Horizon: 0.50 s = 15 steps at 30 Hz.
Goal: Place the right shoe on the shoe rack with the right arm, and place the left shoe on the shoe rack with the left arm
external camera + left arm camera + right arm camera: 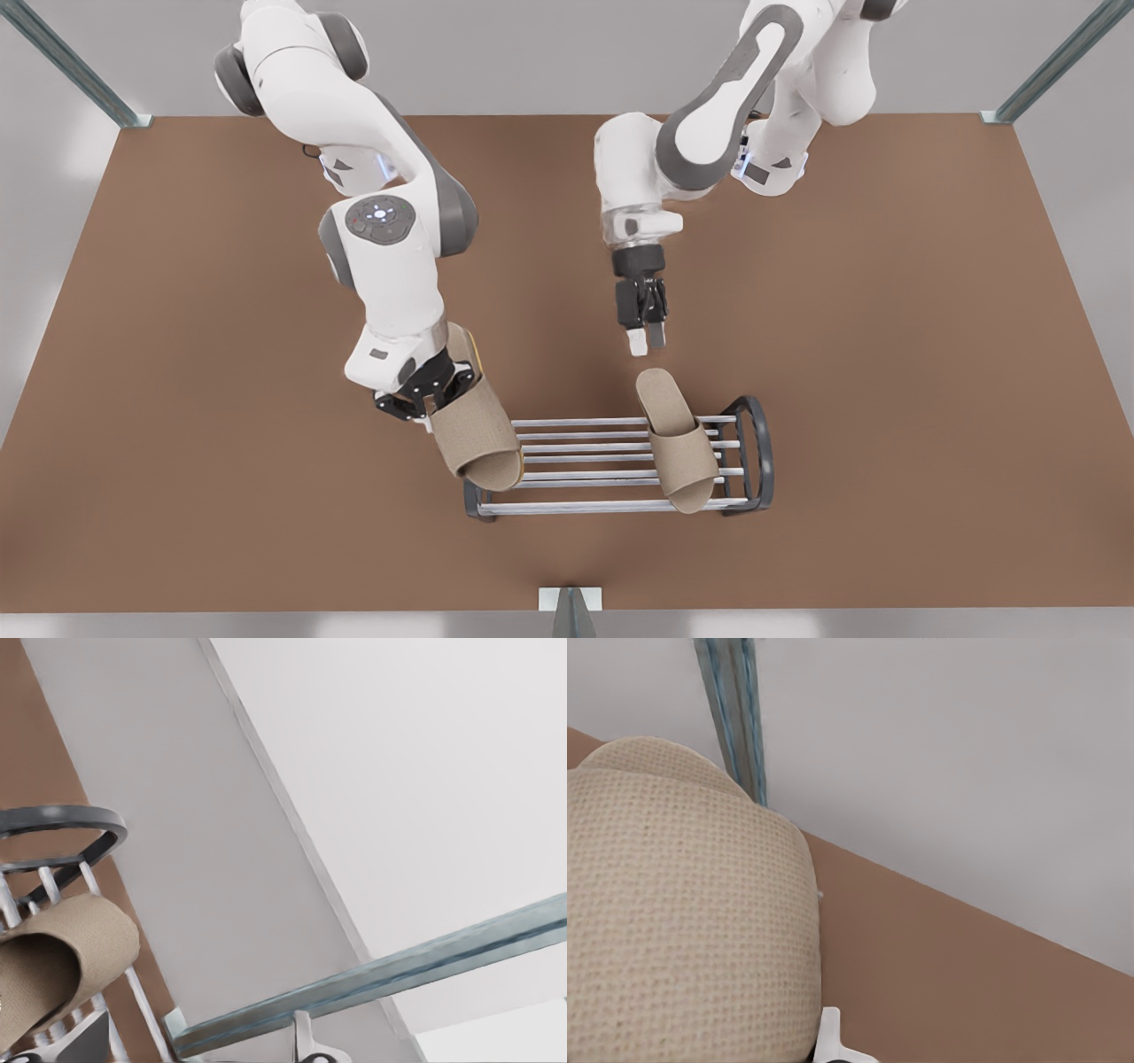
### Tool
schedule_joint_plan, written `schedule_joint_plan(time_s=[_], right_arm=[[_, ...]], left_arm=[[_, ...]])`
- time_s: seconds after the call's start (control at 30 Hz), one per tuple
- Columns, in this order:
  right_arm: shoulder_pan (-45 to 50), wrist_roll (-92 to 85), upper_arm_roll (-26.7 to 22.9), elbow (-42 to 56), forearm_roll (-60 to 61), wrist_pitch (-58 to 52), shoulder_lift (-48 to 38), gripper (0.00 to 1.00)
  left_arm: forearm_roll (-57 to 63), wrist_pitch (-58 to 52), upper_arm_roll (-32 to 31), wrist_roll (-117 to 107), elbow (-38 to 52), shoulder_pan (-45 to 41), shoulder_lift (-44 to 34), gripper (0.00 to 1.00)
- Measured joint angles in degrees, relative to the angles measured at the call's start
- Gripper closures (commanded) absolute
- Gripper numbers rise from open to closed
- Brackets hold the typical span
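The shoe rack [602, 434] stands low on the brown table near its front edge. The left shoe [678, 443], a beige woven slipper, lies across the bars by the rack's end on the front view's right. My left gripper [646, 341] hangs open just above its heel, not touching it. The left wrist view looks along this slipper [62, 948] toward the rack's arched end frame [62, 819]. My right gripper [428, 399] is shut on the right shoe [478, 434], held tilted, toe down over the rack's other end. That slipper [682, 921] sits close against the right wrist camera, beside one fingertip [833, 1041].
The brown table [886, 354] has open surface on both sides of the rack. Metal posts stand at the far corners [1001, 115] and one at the middle of the front edge [569, 607]. Grey walls surround the table.
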Motion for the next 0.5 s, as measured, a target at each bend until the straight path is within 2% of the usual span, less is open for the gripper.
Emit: schedule_joint_plan(time_s=[0.07,0.17,0.2,0.27,0.3,0.37,0.5], right_arm=[[3.73,3.99,-4.08,2.26,-0.06,-0.08,2.01,0.79],[7.79,9.83,-7.76,5.03,-0.12,0.02,5.02,0.79],[8.89,11.71,-8.67,5.48,-0.14,0.19,5.84,0.79],[11.61,15.31,-11.62,5.83,-0.16,0.84,7.58,0.79],[12.83,17.07,-12.68,5.89,-0.17,1.20,8.41,0.79],[14.94,20.51,-14.10,5.94,-0.19,2.12,9.98,0.79],[17.65,26.84,-16.25,7.43,-0.22,3.83,13.27,0.79]], left_arm=[[-25.43,-14.59,4.37,14.38,12.67,3.11,-1.07,0.00],[-46.05,-29.84,6.23,36.68,17.40,17.97,1.17,0.00],[-49.83,-33.16,3.22,43.53,17.59,22.67,2.13,0.00],[-54.37,-37.12,-9.57,56.08,15.19,34.24,1.60,0.00],[-55.83,-37.80,-13.71,61.85,13.03,37.95,0.55,0.00],[-57.80,-38.92,-17.24,72.47,11.35,41.38,-0.41,0.00],[-59.59,-40.56,-18.85,90.47,10.83,43.44,-0.71,0.00]])
